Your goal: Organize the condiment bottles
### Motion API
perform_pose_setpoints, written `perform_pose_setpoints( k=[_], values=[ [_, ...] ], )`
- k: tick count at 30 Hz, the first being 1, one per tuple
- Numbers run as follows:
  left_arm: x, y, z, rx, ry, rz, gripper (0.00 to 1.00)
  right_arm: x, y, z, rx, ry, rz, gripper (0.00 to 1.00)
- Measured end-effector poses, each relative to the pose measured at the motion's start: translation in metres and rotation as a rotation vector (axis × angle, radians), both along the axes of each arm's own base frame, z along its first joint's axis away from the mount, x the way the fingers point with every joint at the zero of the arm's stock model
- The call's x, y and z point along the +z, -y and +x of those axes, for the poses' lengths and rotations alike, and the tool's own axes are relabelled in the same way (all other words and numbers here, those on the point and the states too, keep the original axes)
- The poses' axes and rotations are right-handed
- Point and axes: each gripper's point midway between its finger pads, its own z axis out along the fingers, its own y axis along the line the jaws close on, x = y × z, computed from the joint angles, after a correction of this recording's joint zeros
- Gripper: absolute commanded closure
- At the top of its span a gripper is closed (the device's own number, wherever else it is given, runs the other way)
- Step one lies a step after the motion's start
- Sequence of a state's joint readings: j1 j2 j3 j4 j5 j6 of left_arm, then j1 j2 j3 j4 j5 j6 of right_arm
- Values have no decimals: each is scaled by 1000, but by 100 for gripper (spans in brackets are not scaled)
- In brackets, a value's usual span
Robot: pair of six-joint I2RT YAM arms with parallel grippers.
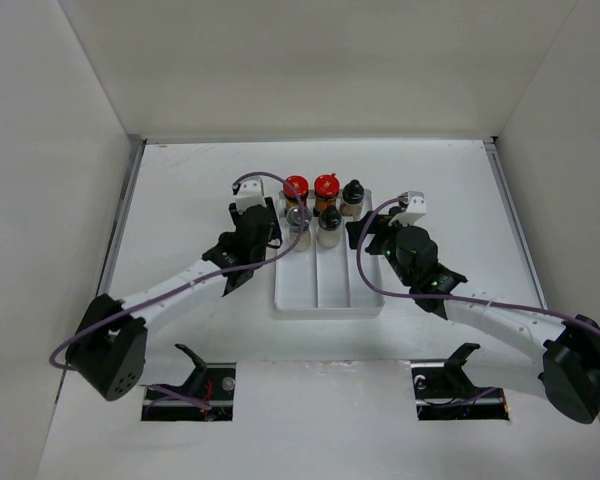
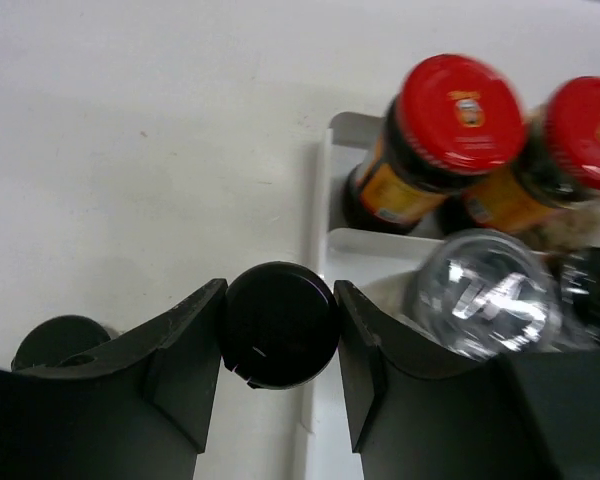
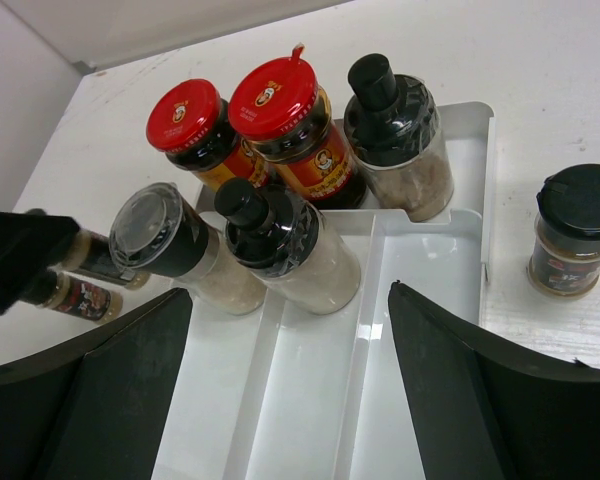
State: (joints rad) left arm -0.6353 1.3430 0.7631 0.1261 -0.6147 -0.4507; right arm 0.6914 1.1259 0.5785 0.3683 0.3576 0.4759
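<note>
Left end effector (image 2: 280,300): narrow, with a finger against each side of a slim black-capped bottle (image 2: 280,335), which sits just outside the left wall of the white tray (image 2: 320,200).
Right end effector (image 3: 290,292): spread wide and holding nothing, poised over the open near part of the tray.
Placed bottles: ahead of the right end effector, two red-capped jars (image 3: 275,100) and a black-capped shaker (image 3: 395,130) stand in the tray's far row. A clear-lidded jar (image 3: 160,235) and a second black-capped shaker (image 3: 280,240) stand just in front of them.
Loose bottles: a short brown-spice jar (image 3: 575,225) stands on the surface (image 2: 130,150), right of the right end effector and just beside the tray. Another dark cap (image 2: 60,345) shows just outside the left end effector's left finger.
Handling: probably light and rigid, with smooth walls that could slip. The slim bottle looks tall for its base, so it likely tips easily.
Hold: best across the body below the cap, since a cap may turn or pop off.
</note>
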Motion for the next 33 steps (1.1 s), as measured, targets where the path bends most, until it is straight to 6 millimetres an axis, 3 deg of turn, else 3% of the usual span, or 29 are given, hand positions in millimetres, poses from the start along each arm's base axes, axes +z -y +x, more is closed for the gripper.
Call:
perform_pose_setpoints(
  k=[4,8,12,22,28,33],
  values=[
    [34,20,-25,-74,59,-31,66,2,4,2,-10,4,3,20],
    [38,41,-46,-151,54,-33,66,7,10,3,-26,16,13,23],
    [23,57,-55,-196,17,-9,65,13,16,5,-42,31,24,24],
    [-41,81,-50,-245,-93,61,63,20,46,16,-140,50,34,24],
    [-43,90,-52,-264,-78,49,55,-4,85,30,-282,-11,-4,16],
    [-50,87,-55,-265,-73,60,35,-42,103,37,-348,-115,-78,10]
  ],
)
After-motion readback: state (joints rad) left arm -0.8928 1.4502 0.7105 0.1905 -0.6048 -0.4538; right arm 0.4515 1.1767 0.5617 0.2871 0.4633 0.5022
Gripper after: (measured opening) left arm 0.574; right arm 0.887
